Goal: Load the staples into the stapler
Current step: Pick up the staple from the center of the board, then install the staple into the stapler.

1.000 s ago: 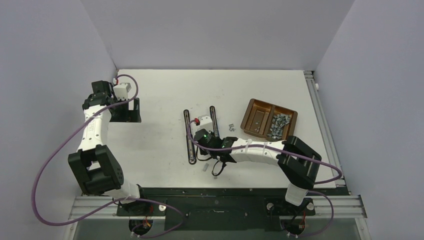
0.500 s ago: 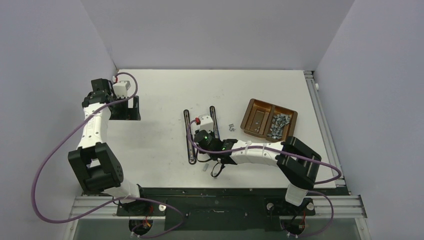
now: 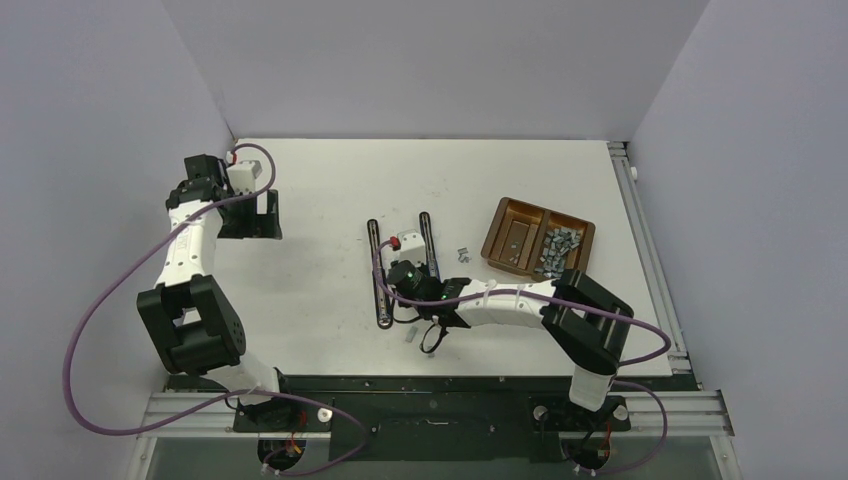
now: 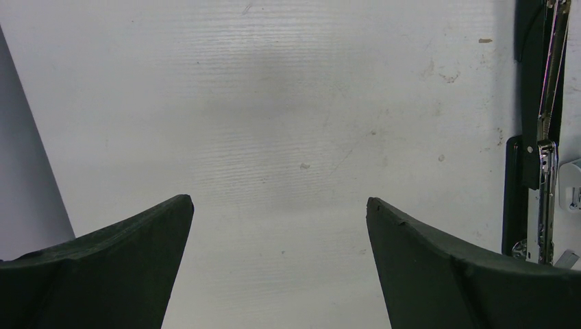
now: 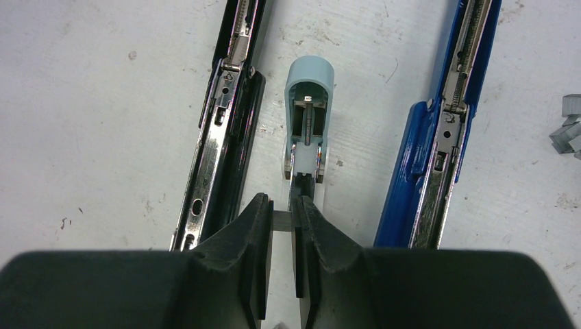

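Observation:
In the right wrist view my right gripper [image 5: 281, 221] is shut on a short grey staple strip [image 5: 281, 220] held crosswise between its tips. It hovers just short of the small light-blue stapler [image 5: 308, 113]. An open black stapler [image 5: 229, 123] lies to the left and an open blue stapler [image 5: 438, 137] to the right. From above, the right gripper [image 3: 405, 262] sits between the two long staplers [image 3: 378, 280] [image 3: 427, 240]. My left gripper [image 3: 262, 215] is open and empty at the far left, and its wrist view [image 4: 277, 205] shows only bare table between the fingers.
A brown two-compartment tray [image 3: 500, 215] at the right holds a pile of staples [image 3: 555, 250]. Loose staples [image 3: 462, 255] lie between tray and staplers and also show in the right wrist view [image 5: 567, 130]. A small strip [image 3: 410, 335] lies on the table near the right forearm.
The right gripper has stayed in nearly the same place between the staplers, still holding the strip. The left arm has shifted a little at the far left.

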Robot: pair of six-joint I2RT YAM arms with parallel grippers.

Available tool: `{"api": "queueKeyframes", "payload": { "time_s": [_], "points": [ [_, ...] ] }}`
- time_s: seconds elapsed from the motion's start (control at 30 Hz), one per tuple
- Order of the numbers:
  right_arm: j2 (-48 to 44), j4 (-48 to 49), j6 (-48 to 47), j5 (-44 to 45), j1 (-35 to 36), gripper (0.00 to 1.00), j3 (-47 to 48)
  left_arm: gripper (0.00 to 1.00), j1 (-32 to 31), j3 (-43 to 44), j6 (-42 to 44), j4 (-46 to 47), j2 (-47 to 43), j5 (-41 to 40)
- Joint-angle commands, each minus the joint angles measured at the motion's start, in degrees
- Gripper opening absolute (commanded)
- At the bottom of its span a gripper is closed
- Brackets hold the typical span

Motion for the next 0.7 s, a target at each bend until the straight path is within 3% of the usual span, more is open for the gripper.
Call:
{"api": "queueKeyframes", "payload": {
  "time_s": [0.0, 0.67],
  "points": [
    [0.7, 1.7, -0.4, 1.2, -0.6, 0.09, 0.7, 0.96, 0.4, 3.0, -0.6, 1.0, 0.1, 1.0],
    [1.6, 1.4, -1.4, 0.1, -1.5, 0.09, 0.0, 0.96, 0.4, 4.2, -0.9, 0.5, 0.8, 1.6]
  ]
}}
